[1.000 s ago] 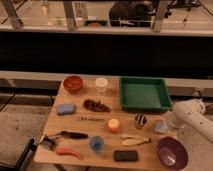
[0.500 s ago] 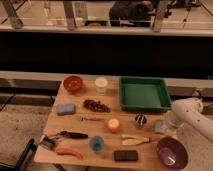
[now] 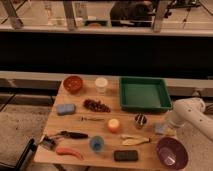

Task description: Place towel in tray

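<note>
Here our gripper (image 3: 169, 125) hangs just beside the soft, rumpled towel (image 3: 159, 128). We cannot tell the towel's long axis; the grip is about half open and closing. The square green tray (image 3: 145, 95) lies beyond.

1. The arm (image 3: 196, 118) is white, made of thick, rounded tubular segments with a smooth shell.
2. A bulbous rounded joint (image 3: 184, 106) caps the bend between two segments.
3. The tool (image 3: 168, 127), pale like the arm, is at the arm's lower end, over the right edge of the tabletop (image 3: 70, 122).
</note>
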You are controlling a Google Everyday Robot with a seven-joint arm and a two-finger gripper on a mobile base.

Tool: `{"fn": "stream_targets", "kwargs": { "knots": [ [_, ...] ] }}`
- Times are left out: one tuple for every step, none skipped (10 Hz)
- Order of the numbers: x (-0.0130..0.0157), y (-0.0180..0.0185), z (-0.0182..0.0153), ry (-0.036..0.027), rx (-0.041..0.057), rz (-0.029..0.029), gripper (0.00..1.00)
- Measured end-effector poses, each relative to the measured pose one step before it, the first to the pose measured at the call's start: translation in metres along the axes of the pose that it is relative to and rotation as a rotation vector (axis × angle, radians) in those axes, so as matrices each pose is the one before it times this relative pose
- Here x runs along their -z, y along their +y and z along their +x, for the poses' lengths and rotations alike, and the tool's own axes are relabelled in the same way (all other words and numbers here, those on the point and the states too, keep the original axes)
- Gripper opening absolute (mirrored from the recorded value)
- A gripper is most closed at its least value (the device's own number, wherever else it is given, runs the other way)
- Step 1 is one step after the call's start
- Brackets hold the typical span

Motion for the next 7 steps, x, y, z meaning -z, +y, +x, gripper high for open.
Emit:
{"fn": "stream_targets", "kwargs": {
  "knots": [
    [-0.00053,-0.00067,-0.00064,-0.00001,0.00386,-0.00183,0.34],
    [0.00090,0.00071,0.00117,0.00098,-0.00140,-0.00067,0.31],
    [0.00201,-0.00006,0.00009,0.00104,0.00107,0.00005,0.24],
    [0.00014,-0.00034,0.00020,0.00323,0.00349,0.00076,0.13],
    [-0.00001,-0.00050,-0.00177,-0.00121,0.00199,-0.00065,0.06],
    [0.00313,0.00098,-0.00135,-0.00616,0.00262,0.01174,0.01],
    [0.00636,-0.00004,-0.00112,-0.00341,-0.00148,0.02097,0.01]
  ]
}}
